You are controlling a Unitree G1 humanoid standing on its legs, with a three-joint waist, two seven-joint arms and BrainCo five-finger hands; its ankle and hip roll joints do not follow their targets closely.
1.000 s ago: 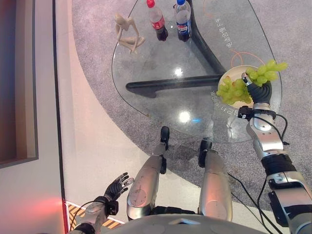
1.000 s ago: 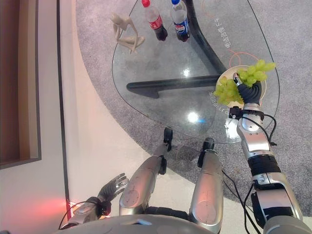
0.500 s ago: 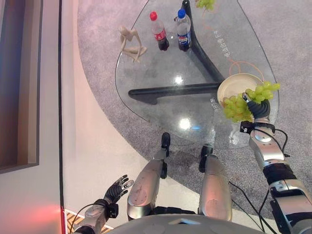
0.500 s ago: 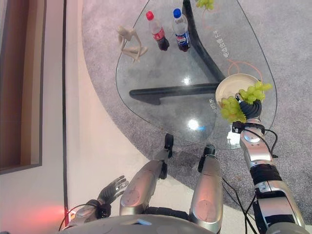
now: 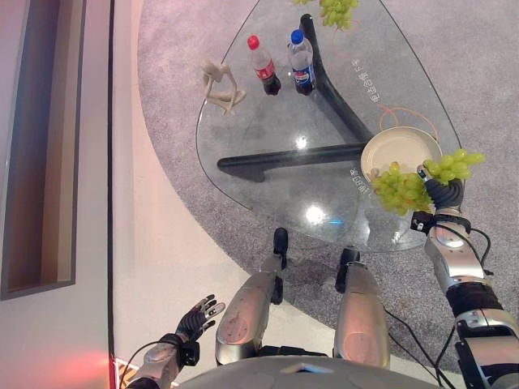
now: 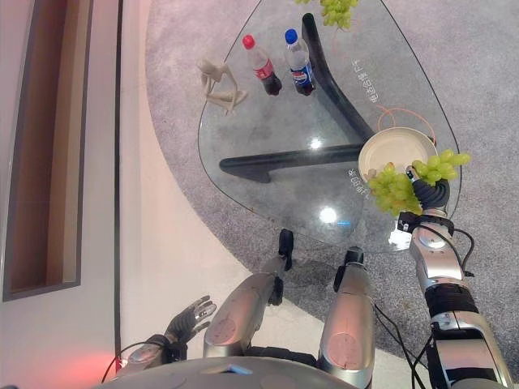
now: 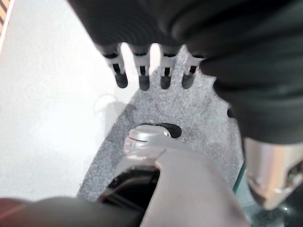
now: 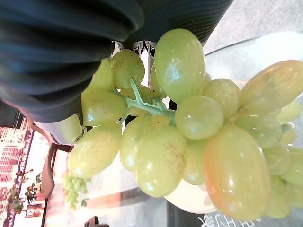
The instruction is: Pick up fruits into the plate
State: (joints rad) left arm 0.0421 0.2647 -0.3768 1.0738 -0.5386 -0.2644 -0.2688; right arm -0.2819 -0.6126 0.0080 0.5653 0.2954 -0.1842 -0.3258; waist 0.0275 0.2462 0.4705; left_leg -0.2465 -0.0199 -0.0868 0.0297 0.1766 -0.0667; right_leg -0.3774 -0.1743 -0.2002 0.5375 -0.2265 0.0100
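Over the glass desk (image 5: 276,121), grapes (image 5: 401,188) pinched by the right robot hand (image 5: 442,193) should be lowered squarely into the plate (image 5: 397,147)

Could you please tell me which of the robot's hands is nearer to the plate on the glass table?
The right hand, which grips a bunch of green grapes right at the near rim of the plate. The left hand hangs open, low beside the robot, off the table.
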